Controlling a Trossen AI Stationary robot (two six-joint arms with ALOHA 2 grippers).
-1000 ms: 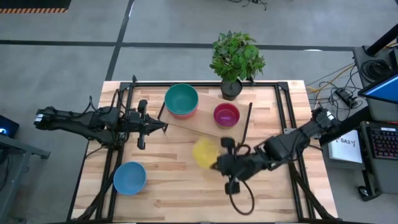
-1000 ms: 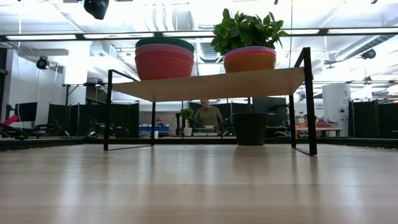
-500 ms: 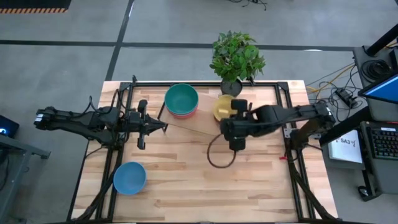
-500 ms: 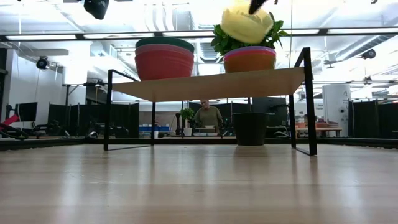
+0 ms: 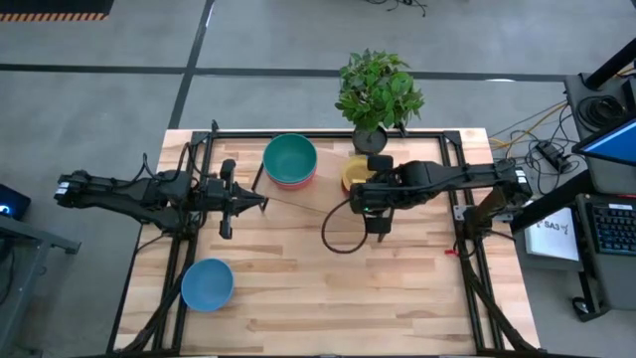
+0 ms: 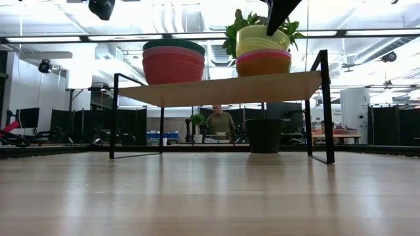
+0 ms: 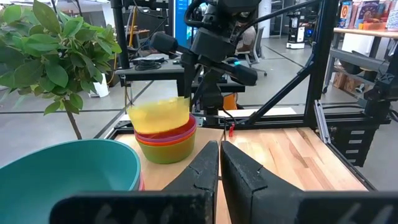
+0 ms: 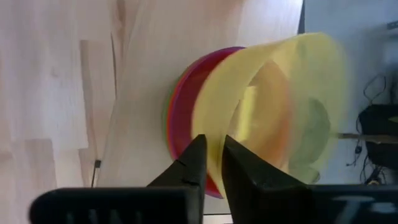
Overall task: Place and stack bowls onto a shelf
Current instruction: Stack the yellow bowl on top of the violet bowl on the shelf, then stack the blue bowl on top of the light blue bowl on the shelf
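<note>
I'm setting the yellow bowl [image 6: 261, 38] on the shelf's [image 6: 230, 88] right stack, right gripper [image 8: 211, 163] pinching its rim (left gripper [image 7: 219, 163] closed, idle); next, release and retreat.

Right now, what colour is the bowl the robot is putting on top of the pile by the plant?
Yellow. The yellow bowl shows best in the left wrist view, sitting on the stack.

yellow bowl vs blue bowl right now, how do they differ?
The yellow bowl is on the shelf, topping a stack, with the right gripper at its rim; the blue bowl sits alone on the table, untouched. Both are upright but the yellow one is smaller.
</note>
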